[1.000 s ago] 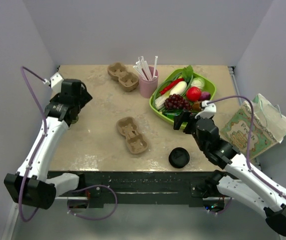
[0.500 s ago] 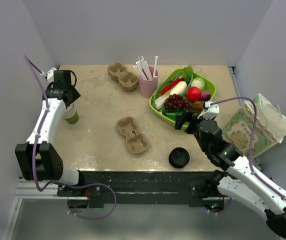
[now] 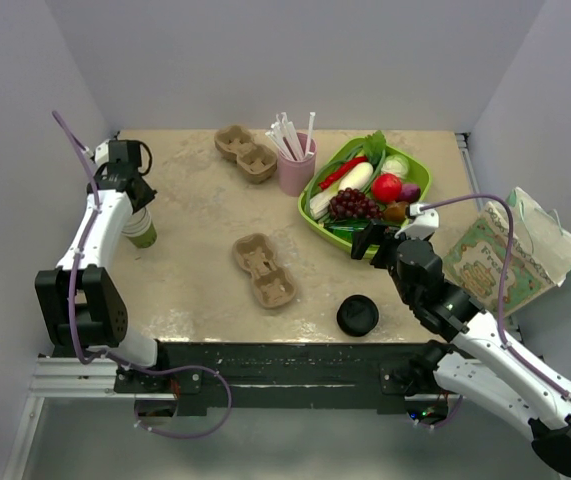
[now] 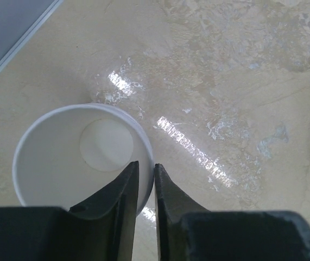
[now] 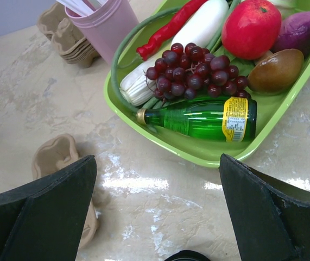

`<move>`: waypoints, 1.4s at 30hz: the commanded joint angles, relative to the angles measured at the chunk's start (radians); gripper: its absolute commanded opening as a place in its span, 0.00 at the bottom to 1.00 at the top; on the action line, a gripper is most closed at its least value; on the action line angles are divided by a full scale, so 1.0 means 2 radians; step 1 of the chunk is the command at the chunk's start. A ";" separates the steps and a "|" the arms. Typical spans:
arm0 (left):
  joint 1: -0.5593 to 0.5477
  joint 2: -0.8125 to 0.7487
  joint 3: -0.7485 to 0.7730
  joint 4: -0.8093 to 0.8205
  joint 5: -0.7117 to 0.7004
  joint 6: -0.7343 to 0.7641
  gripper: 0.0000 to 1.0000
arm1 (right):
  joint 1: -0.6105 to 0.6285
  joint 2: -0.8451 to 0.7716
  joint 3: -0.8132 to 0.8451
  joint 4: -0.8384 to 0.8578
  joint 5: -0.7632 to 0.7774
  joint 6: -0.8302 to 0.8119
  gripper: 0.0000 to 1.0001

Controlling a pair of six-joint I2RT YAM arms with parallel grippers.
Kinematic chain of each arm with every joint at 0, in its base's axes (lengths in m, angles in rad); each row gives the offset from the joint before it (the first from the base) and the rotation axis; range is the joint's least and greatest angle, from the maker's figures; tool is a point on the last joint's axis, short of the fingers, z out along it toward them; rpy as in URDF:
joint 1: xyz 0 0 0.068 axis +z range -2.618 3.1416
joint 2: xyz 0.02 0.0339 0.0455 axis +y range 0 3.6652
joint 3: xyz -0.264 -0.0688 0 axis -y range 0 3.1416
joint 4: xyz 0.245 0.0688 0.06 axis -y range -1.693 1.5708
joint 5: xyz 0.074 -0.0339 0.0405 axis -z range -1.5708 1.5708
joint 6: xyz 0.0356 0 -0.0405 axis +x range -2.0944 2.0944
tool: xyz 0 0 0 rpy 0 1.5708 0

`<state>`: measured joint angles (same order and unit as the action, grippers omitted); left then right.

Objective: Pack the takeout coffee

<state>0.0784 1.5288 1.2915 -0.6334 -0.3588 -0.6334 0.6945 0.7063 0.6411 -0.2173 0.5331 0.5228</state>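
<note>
White arms [image 3: 102,238], black joints [image 3: 73,305], purple cables [image 3: 504,250]

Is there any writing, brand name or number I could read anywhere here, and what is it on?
No text can be read as words.
On the green bottle, the yellow label: it carries print, too small and blurred to read.
On the patterned bag right of the table: a printed design, no legible letters.
On the paper cup pinched by the left hand: no print shows.

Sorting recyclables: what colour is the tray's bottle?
The bottle is green with a yellow label; right wrist view.
</note>
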 commanded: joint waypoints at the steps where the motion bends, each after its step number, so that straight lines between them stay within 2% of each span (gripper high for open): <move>1: 0.011 -0.004 0.023 0.007 0.000 0.005 0.12 | -0.001 -0.002 0.009 0.004 0.021 0.002 0.98; 4: 0.011 -0.012 0.024 0.005 0.005 0.002 0.00 | 0.000 -0.002 0.009 0.004 0.023 0.002 0.98; 13: 0.012 -0.051 0.054 -0.015 -0.005 0.001 0.00 | -0.001 0.001 0.010 0.002 0.023 0.005 0.98; 18: 0.011 -0.040 0.087 -0.044 -0.009 0.008 0.00 | 0.000 0.002 0.012 -0.002 0.023 0.007 0.98; 25: 0.011 0.009 0.101 -0.076 -0.029 0.024 0.00 | -0.001 0.009 0.014 -0.006 0.024 0.008 0.98; 28: 0.012 0.048 0.131 -0.109 -0.035 0.034 0.00 | -0.001 0.015 0.016 -0.006 0.027 0.008 0.98; 32: 0.008 0.111 0.240 -0.202 -0.069 0.042 0.00 | 0.000 0.023 0.016 -0.001 0.026 0.006 0.98; 34: 0.002 0.104 0.242 -0.180 -0.056 0.080 0.00 | -0.001 0.030 0.017 0.004 0.019 0.004 0.98; 36: 0.001 0.101 0.242 -0.188 -0.051 0.074 0.00 | -0.001 0.032 0.016 0.010 0.006 -0.004 0.98; 39: -0.035 0.120 0.263 -0.206 -0.017 0.110 0.00 | -0.001 0.039 0.011 0.033 -0.032 -0.014 0.98; 41: -0.082 0.138 0.278 -0.239 -0.083 0.084 0.00 | 0.000 0.043 0.009 0.049 -0.062 -0.019 0.98; 42: -0.113 0.144 0.286 -0.253 -0.091 0.077 0.00 | -0.001 0.045 0.008 0.055 -0.073 -0.024 0.98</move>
<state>0.0319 1.7794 1.7725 -1.0336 -0.4496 -0.4942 0.6945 0.7872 0.6411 -0.2005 0.4965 0.5125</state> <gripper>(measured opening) 0.027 0.982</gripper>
